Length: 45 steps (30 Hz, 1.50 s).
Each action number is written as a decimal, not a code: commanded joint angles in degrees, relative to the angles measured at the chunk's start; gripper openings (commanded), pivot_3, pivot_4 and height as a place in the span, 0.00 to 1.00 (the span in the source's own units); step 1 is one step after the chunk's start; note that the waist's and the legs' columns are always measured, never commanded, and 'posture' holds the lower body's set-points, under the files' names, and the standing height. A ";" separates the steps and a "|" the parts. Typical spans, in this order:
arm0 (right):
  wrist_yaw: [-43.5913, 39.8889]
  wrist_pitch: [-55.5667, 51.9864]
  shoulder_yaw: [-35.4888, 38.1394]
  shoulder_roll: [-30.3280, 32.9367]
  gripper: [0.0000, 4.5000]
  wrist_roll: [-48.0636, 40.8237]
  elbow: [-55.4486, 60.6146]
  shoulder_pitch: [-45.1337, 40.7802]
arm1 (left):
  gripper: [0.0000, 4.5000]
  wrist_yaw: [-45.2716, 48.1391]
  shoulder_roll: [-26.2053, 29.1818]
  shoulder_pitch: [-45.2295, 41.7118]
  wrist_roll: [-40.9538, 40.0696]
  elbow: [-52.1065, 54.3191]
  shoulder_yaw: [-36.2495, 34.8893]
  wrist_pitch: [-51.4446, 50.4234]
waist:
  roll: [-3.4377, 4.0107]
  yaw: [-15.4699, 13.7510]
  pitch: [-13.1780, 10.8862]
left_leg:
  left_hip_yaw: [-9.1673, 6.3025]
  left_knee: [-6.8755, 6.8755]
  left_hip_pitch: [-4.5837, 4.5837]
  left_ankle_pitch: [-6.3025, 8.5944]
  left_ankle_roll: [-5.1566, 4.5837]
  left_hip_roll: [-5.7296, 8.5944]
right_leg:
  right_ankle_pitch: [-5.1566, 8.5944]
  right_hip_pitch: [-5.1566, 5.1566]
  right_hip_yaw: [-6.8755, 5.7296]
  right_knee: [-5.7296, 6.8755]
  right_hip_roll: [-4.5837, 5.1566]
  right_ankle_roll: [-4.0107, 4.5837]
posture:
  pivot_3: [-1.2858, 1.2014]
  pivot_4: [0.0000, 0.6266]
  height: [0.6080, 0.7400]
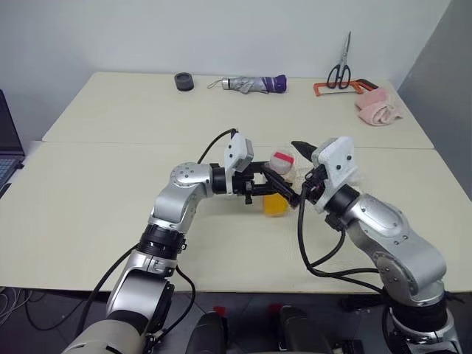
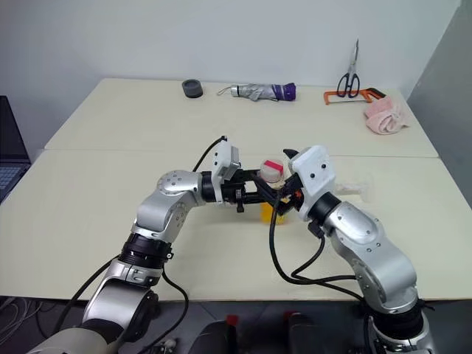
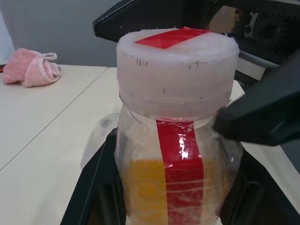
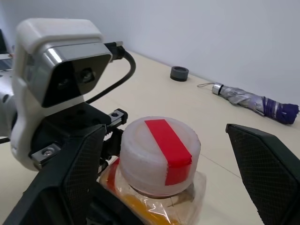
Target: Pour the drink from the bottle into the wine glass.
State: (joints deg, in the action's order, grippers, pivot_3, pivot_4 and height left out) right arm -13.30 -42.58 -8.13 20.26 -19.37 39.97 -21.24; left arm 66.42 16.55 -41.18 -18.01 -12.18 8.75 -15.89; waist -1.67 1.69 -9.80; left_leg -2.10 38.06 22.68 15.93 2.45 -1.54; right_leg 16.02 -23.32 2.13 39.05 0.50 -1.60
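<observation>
The bottle (image 1: 280, 184) stands upright at the table's middle, clear plastic with a red label strip and a white cap (image 4: 158, 154) topped in red. Orange drink (image 1: 274, 204) fills its lower part. My left gripper (image 3: 168, 192) reaches in from the left and is shut on the bottle's body. My right gripper (image 4: 164, 129) is open, one black finger (image 4: 79, 173) on each side of the cap, apart from it. Part of the clear wine glass (image 2: 359, 189) shows on the table behind my right wrist.
Along the table's far edge lie a black round object (image 1: 184, 81), a folded umbrella (image 1: 247, 84), scissors (image 1: 341, 70), an orange-handled saw (image 1: 346, 87) and a pink cloth (image 1: 378, 107). A laptop (image 1: 6, 151) sits at the far left.
</observation>
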 commanded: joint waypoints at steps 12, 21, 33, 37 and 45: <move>-1.61 2.98 0.59 -3.17 0.45 -0.08 -0.10 0.04 | 0.43 0.39 0.27 -0.99 -0.34 1.03 -0.36 1.74 | 0.00 0.02 0.00 | -0.03 0.00 0.00 0.00 -0.01 0.00 | 0.00 0.00 0.01 0.01 -0.01 0.00 | 0.52 0.24 1.00; -21.33 11.98 1.39 5.50 0.42 -3.99 -8.20 -2.97 | 0.42 3.89 2.14 -1.39 -1.99 2.49 -0.21 0.04 | 0.01 0.06 -0.01 | 0.01 0.00 -0.01 0.01 -0.01 0.02 | 0.00 0.01 0.00 0.00 -0.02 0.00 | 0.52 0.24 1.00; -47.31 11.44 4.37 19.78 0.50 -10.99 -32.38 -16.91 | 0.42 5.13 3.90 -2.68 -2.26 2.86 -0.60 -0.24 | 0.08 -0.02 -0.08 | 0.29 0.01 -0.01 0.01 -0.03 -0.03 | -0.01 0.03 0.01 -0.03 -0.05 0.02 | 0.52 0.24 1.00; -40.05 8.99 10.30 18.51 0.80 -13.22 -26.63 -13.24 | 0.42 2.35 3.10 -2.27 -2.18 2.69 -1.22 -0.89 | 0.07 -0.11 -0.09 | 0.19 0.04 0.08 0.01 -0.03 -0.03 | -0.01 0.01 0.01 -0.01 0.05 0.02 | 0.52 0.24 1.00; -16.36 -0.92 15.85 10.33 0.96 -18.10 0.22 -0.21 | 0.42 -0.73 2.00 -2.48 -0.78 0.92 -1.58 0.00 | 0.09 -0.06 -0.08 | -0.17 0.01 0.15 0.01 -0.02 0.00 | -0.01 0.00 0.03 -0.01 0.08 0.02 | 0.52 0.24 1.00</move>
State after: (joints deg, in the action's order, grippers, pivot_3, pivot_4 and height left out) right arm -34.29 -42.05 7.78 31.37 -36.47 34.60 -21.33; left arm 66.21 19.01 -42.57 -17.95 -11.98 8.09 -17.05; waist -1.58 1.64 -9.88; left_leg -2.27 38.08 22.81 15.94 2.44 -1.54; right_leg 16.01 -23.33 2.17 39.06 0.55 -1.58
